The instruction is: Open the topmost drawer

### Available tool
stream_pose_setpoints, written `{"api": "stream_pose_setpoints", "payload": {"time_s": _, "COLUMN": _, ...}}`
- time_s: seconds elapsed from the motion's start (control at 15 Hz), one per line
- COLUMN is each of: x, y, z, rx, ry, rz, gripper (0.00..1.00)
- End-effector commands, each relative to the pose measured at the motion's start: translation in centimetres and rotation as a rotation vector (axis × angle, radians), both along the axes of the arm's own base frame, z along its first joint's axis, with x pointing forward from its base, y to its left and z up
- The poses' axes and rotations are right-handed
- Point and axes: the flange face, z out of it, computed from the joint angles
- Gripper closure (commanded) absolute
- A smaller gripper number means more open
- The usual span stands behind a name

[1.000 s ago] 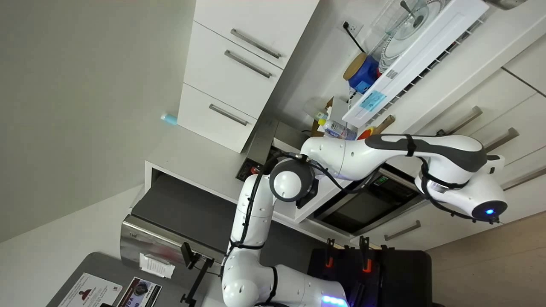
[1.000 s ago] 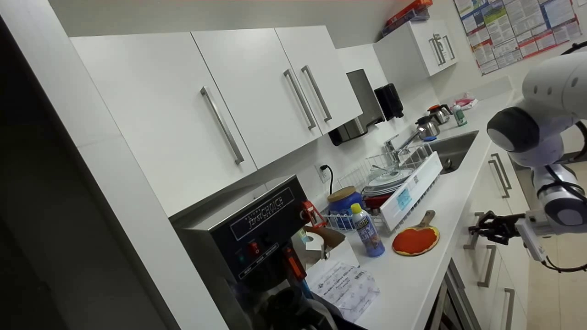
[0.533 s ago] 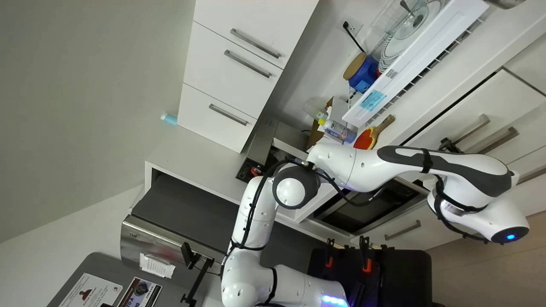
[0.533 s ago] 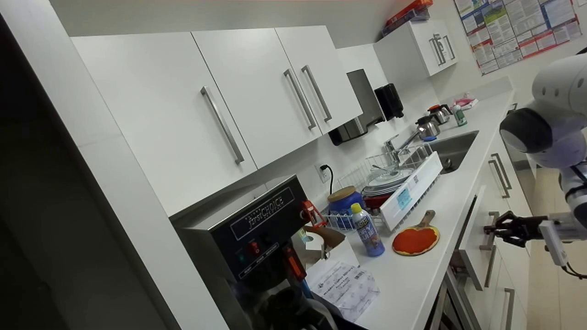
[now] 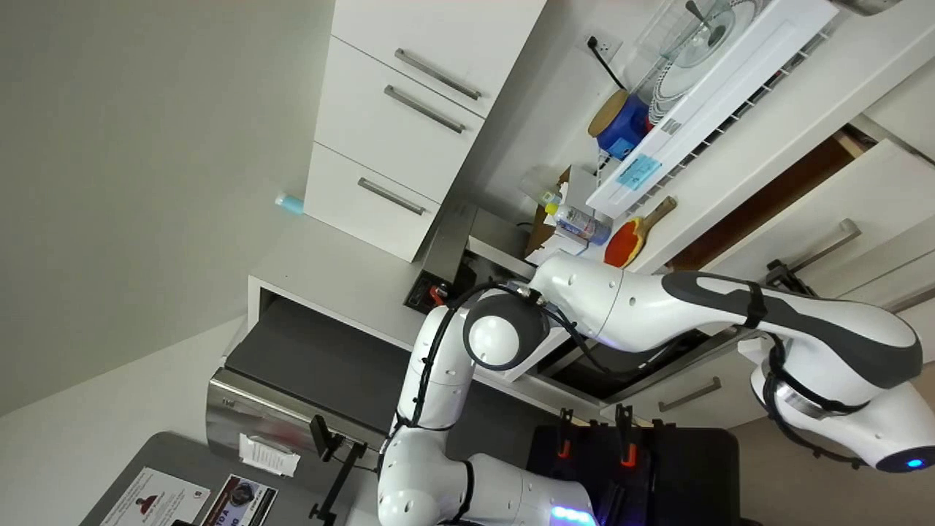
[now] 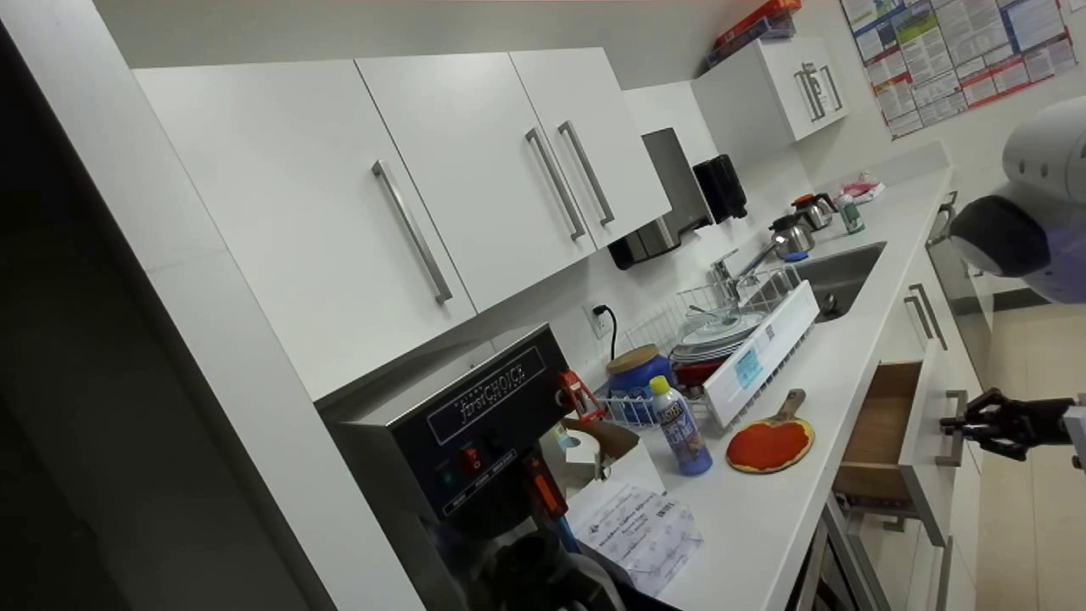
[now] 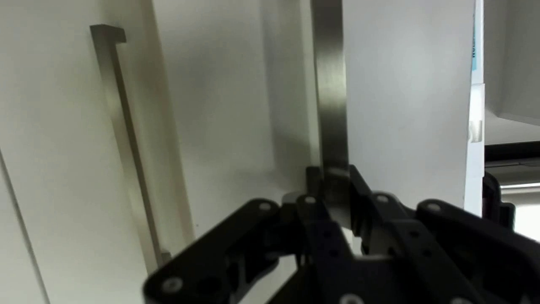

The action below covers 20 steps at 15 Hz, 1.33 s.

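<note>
The topmost drawer (image 6: pixel 931 441) is pulled well out from under the counter. Its white front also shows in an exterior view (image 5: pixel 869 197), and its light brown wooden box (image 6: pixel 882 416) is exposed. Its silver bar handle (image 7: pixel 331 84) runs vertically in the wrist view and shows in an exterior view (image 5: pixel 829 248). My gripper (image 7: pixel 331 181) has one finger on each side of this handle, close against it. In an exterior view the black gripper (image 6: pixel 952 427) is at the handle's middle. The arm partly covers the drawer in an exterior view.
A lower drawer's bar handle (image 7: pixel 126 147) is beside the gripper in the wrist view. The white counter (image 6: pixel 738 526) above holds a red-faced paddle (image 6: pixel 770 445), a spray can (image 6: pixel 680 428) and a dish rack (image 6: pixel 755 356). An oven (image 5: pixel 643 358) is next to the drawers.
The topmost drawer has gone from closed to slightly open to well out. My gripper and arm have moved back from the cabinet with its handle, and the wooden box has come into view.
</note>
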Motion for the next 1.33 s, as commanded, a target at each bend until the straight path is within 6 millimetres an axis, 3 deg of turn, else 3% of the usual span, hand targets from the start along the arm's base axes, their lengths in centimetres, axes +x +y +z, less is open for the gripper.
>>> {"api": "stream_pose_setpoints", "payload": {"time_s": 0.0, "x": -5.8, "y": -2.8, "z": -2.9, "rx": 0.039, "ry": 0.112, "rz": -0.091, "gripper": 0.96}}
{"api": "stream_pose_setpoints", "payload": {"time_s": 0.4, "x": -11.1, "y": -4.1, "z": -3.2, "rx": 0.045, "ry": 0.097, "rz": -0.09, "gripper": 0.96}}
{"api": "stream_pose_setpoints", "payload": {"time_s": 0.93, "x": -12.2, "y": -4.1, "z": -1.8, "rx": 0.038, "ry": 0.082, "rz": -0.042, "gripper": 0.96}}
{"api": "stream_pose_setpoints", "payload": {"time_s": 1.0, "x": -12.2, "y": -4.0, "z": -1.6, "rx": 0.037, "ry": 0.084, "rz": -0.034, "gripper": 0.59}}
{"api": "stream_pose_setpoints", "payload": {"time_s": 1.07, "x": -12.2, "y": -3.9, "z": -1.6, "rx": 0.038, "ry": 0.087, "rz": -0.028, "gripper": 0.58}}
{"api": "stream_pose_setpoints", "payload": {"time_s": 1.27, "x": -12.5, "y": -3.6, "z": -1.2, "rx": 0.047, "ry": 0.103, "rz": -0.012, "gripper": 0.35}}
